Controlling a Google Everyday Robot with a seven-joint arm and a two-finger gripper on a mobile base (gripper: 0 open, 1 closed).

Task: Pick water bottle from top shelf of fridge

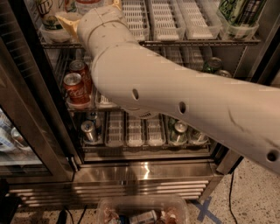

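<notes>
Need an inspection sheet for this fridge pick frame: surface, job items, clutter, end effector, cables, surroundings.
Surface: top shelf, wire rack with white slotted lanes.
Job's things: water bottle, only its clear base shows at the top edge; fridge, steel louvred base in view.
Clutter: red cans middle rack left; green cans right; silver cans lower rack; printed bottle top right.
Grippers: end effector at the top shelf's left end by the water bottle, contact unclear.
Cables: dark cable on the floor, right.
Surroundings: plastic bin and blue tape cross on the floor.
</notes>
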